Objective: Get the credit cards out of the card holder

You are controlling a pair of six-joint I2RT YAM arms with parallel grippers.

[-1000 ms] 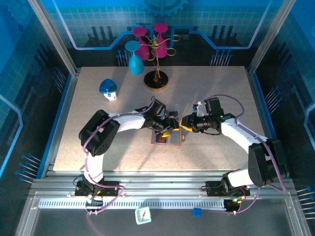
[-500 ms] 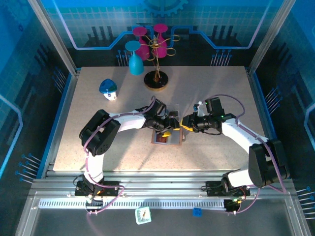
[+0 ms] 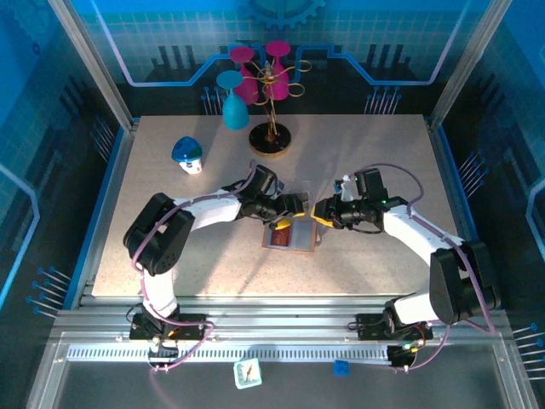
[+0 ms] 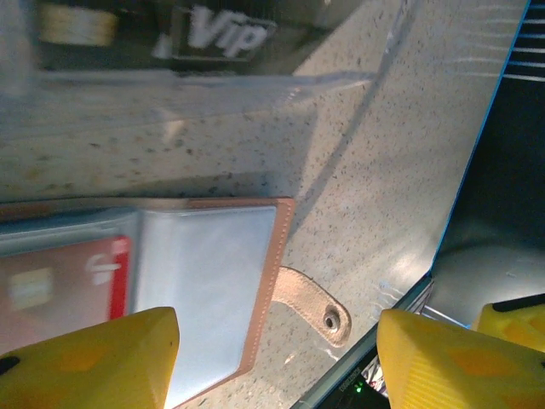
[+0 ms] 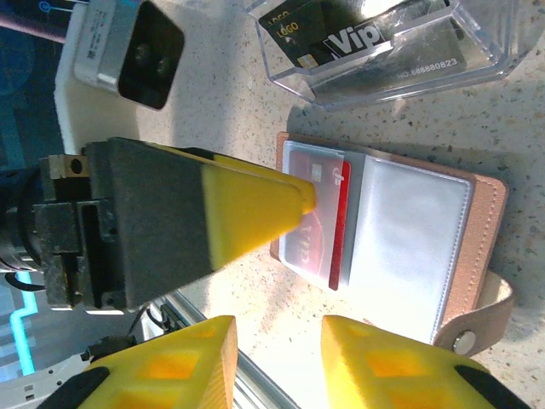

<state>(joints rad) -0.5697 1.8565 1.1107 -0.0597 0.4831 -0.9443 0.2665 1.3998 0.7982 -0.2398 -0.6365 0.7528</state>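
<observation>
The card holder lies open on the table, its grey-blue pockets up and its snap strap sticking out at the side. A red credit card sits in one pocket, also visible as the red card in the left wrist view. My left gripper is open, with one yellow fingertip hovering above the red card's pocket and the other off past the strap. My right gripper hovers open just beside the holder's edge, holding nothing.
A clear plastic box holding black Vip cards stands just behind the holder. Farther back stand a cup stand with pink goblets, a blue goblet and a small blue-and-white figure. The two grippers sit close together over the holder.
My left arm's elbow has swung left and its gripper has drawn back a little over the holder. The right arm has not moved.
</observation>
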